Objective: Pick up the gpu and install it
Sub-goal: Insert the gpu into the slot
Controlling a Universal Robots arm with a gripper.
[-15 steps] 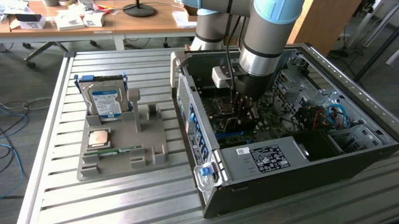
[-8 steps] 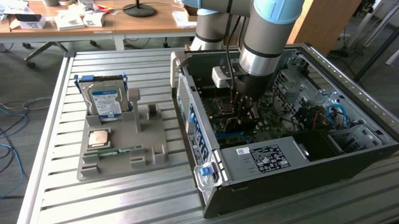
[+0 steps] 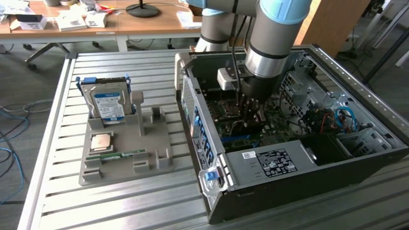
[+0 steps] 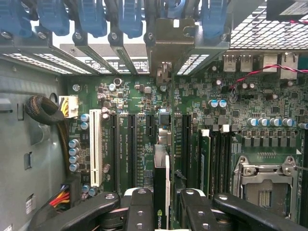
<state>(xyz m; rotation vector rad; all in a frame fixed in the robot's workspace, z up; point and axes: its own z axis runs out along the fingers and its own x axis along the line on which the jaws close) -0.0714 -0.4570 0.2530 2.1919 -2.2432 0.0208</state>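
Graphics card (image 4: pixel 160 183): thin dark card seen edge-on, inside the open computer case (image 3: pixel 288 191), standing over the green motherboard (image 4: pixel 130 91) in line with the black slots. Whether it is seated in a slot cannot be told.

Claw (image 4: pixel 162 211): clamped on the graphics card, one black finger (image 4: pixel 139 207) on each side of it; the arm reaches down into the case.

Nearby on the motherboard: a white slot (image 4: pixel 95 144) to one side of the card, an open processor socket (image 4: pixel 264 183) to the other.

Rear wall of the case: a row of blue clips (image 4: pixel 91 17).

Grey holder (image 3: pixel 121 153): on the slatted metal tabletop (image 3: pixel 128 206), at the exterior view's left of the case. It carries an upright hard drive (image 3: pixel 108 103), a square chip (image 3: pixel 102 142) and a green memory stick (image 3: pixel 117 155).
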